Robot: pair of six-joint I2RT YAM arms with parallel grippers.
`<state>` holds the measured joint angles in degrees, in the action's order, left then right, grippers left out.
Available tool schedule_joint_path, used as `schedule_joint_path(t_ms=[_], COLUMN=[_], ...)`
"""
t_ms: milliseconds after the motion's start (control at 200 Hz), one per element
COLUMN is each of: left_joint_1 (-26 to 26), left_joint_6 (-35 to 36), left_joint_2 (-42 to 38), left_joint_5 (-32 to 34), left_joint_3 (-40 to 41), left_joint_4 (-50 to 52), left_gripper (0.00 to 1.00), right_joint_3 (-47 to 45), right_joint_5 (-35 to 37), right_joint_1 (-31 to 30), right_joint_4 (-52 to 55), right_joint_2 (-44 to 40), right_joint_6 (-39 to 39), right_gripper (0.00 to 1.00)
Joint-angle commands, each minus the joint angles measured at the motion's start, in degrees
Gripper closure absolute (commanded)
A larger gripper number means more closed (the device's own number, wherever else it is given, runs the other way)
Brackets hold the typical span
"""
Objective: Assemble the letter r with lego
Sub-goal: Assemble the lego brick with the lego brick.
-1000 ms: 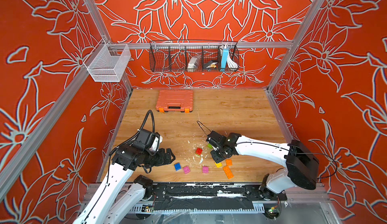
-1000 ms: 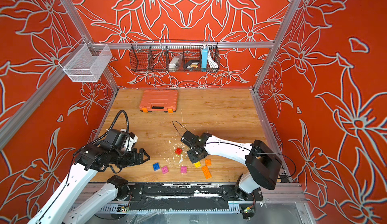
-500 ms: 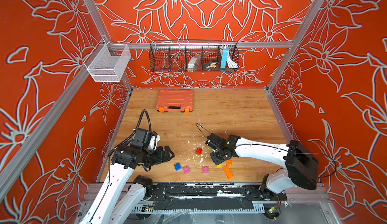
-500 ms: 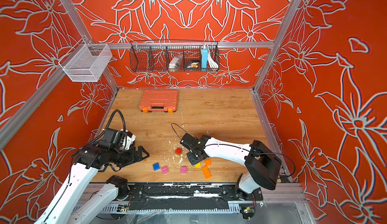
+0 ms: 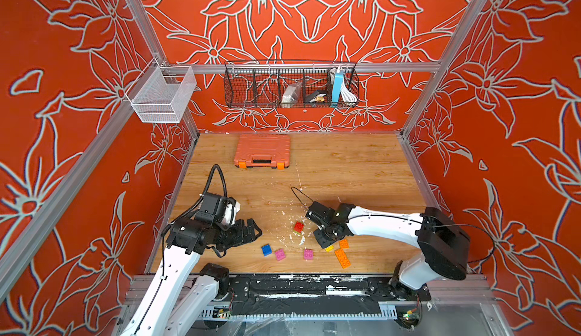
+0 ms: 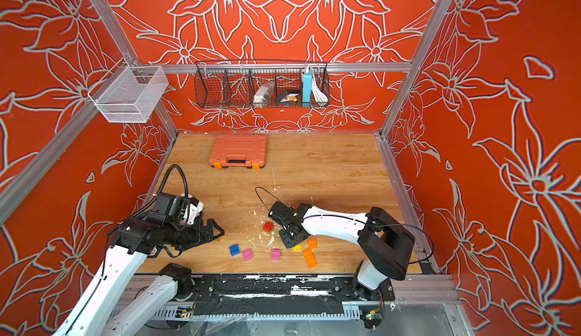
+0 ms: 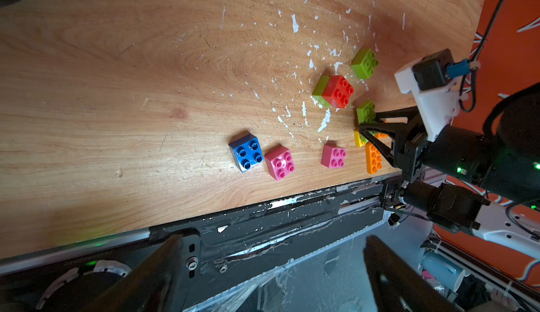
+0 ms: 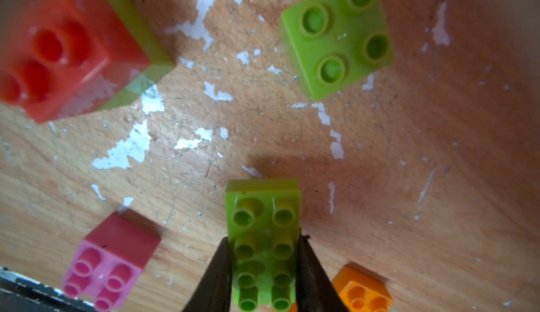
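Currently, your right gripper [image 8: 264,239] is clamped on the long green brick [image 8: 263,208] over the table [image 8: 409,150]. An orange brick [image 8: 362,290] lies just beside it, and the square green brick [image 8: 336,36] lies near. Your left gripper [image 5: 255,232] hangs with its jaws wide apart near the blue brick [image 5: 266,249]. The red-on-green stack [image 5: 298,227] stands between the two grippers.

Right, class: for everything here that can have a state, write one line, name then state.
left gripper: jaws open, empty.
right gripper: jaws shut on long green brick.
long green brick: held at one end.
red brick: stacked on lower green brick.
green square brick: loose, studs up.
blue brick: loose, studs up.
toolbox: closed, lying flat.
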<state>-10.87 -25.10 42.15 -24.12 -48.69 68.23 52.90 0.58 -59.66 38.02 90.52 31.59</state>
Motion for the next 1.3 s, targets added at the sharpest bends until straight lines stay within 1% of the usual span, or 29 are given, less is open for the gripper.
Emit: schedule_joint_path(t_ms=[0,235,380,545,645,791,906,976,1061,1106,1176,1231,1296], left_joint_1=[0.3,0.3,0.3,0.3,0.3,0.3,0.3,0.3,0.2,0.1,-0.2,-1.0,-3.0], left_joint_6=[0.8,1.0,1.0,1.0,0.9,0.8,0.1,-0.9,-2.0,-3.0,-4.3,-4.6,-4.3], left_joint_2=[-0.1,-0.1,-0.3,-0.4,-0.4,-0.3,-0.5,-1.3,-2.3,-2.0,0.3,3.2,7.6], left_joint_5=[-0.2,-0.6,-0.5,-0.4,-0.4,-0.1,1.2,3.7,4.0,3.7,3.0,2.7,3.6], left_joint_3=[0.6,0.6,0.6,0.6,0.6,0.6,0.2,-0.4,-1.6,-2.3,-3.5,-4.3,-5.6], left_joint_4=[-0.1,-0.1,-0.1,-0.1,-0.1,-0.1,0.2,0.8,-0.8,-2.3,-5.1,-7.3,-9.7], left_gripper=[0.04,0.04,0.04,0.04,0.04,0.04,0.05,0.05,0.05,0.05,0.05,0.05,0.05], right_joint_3=[0.0,-3.9,-8.8,-15.2,-17.3,-16.9,-14.5,-12.3,-10.4,-9.5,-7.8,-6.7,-4.9], right_joint_5=[2.0,4.0,6.4,11.0,13.2,13.3,13.7,13.9,13.6,12.4,9.7,5.6,5.4], right_joint_1=[-0.4,-0.4,-0.5,-1.8,-2.3,-2.3,-2.3,-2.3,-2.2,-1.9,-1.3,-0.6,0.1], right_joint_4=[0.4,-3.7,-9.5,-17.7,-20.1,-18.8,-14.0,-9.9,-6.6,-5.7,-5.2,-5.7,-4.6], right_joint_2=[2.5,1.6,-0.6,-3.9,-4.4,-4.0,-7.3,-10.3,-14.3,-16.1,-18.6,-19.8,-20.1], right_joint_6=[2.3,3.8,4.5,5.2,5.5,4.6,3.6,1.8,-1.9,-4.8,-11.4,-18.5,-24.9], right_gripper=[1.00,1.00,1.00,1.00,1.00,1.00,1.00,1.00,1.00,1.00,1.00,1.00,1.00])
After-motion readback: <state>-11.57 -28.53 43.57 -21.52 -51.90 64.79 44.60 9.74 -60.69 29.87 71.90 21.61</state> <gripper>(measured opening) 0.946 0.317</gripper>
